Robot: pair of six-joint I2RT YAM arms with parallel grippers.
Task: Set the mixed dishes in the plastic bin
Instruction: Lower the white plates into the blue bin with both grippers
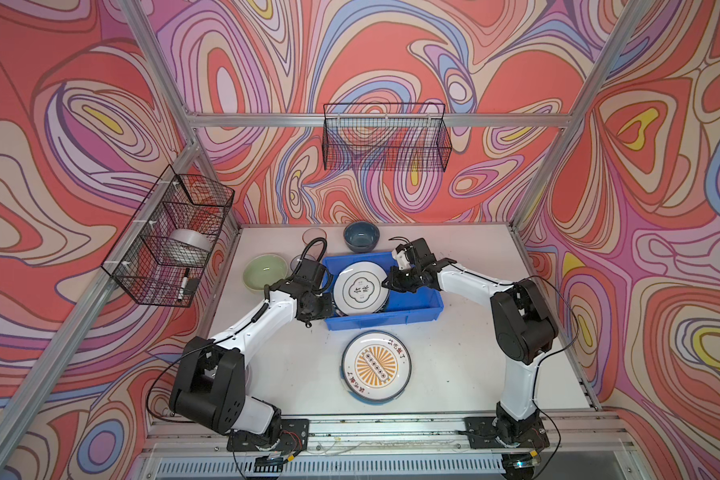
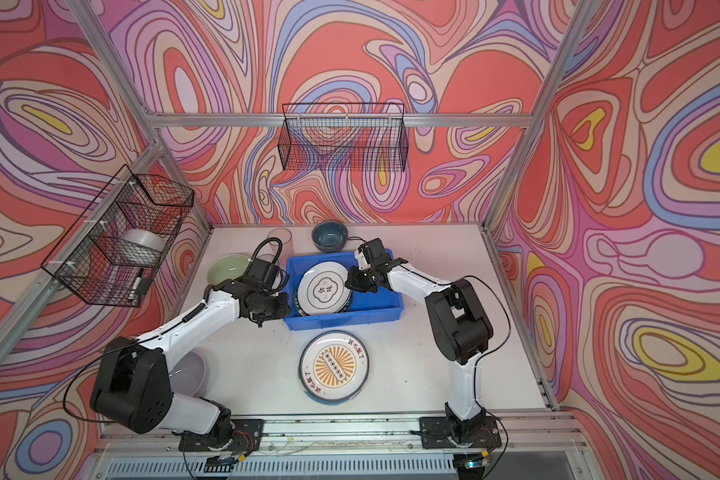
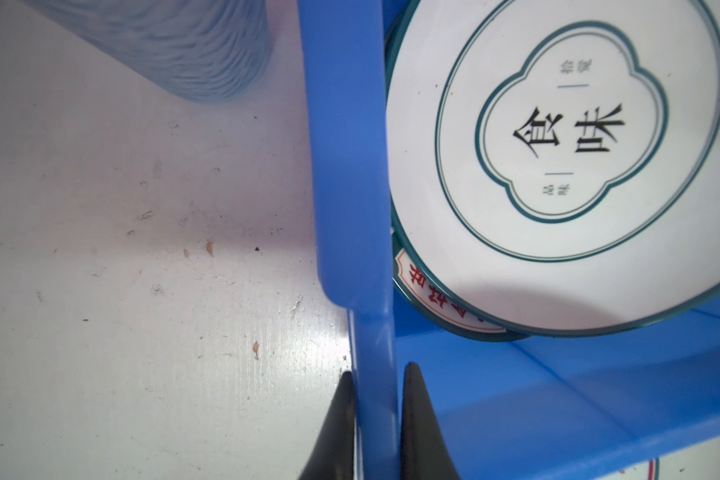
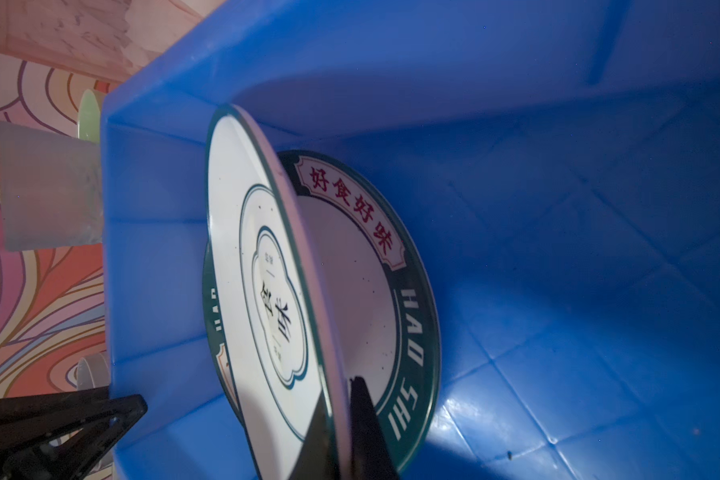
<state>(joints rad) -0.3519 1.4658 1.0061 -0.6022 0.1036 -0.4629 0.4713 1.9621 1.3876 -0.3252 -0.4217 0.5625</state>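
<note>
The green-rimmed lettered plate point(image 4: 258, 270) hung tilted inside the blue plastic bin point(image 1: 391, 321), which sat mid-surface point(image 1: 454, 365) toward the far edge. It leaned over a dark-rimmed plate point(image 4: 391, 291) lying on the bin floor. The right end effector point(image 4: 341, 399) was pinched narrow on the tilted plate's right edge. The left end effector point(image 3: 378, 370) was clamped on the bin's left wall. Releasing that held right edge looked like the next move.

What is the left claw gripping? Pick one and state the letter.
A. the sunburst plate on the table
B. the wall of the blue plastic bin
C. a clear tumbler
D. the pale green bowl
B: in the left wrist view, the left claw has one finger on each side of the plastic bin wall, pressed against it.
</note>
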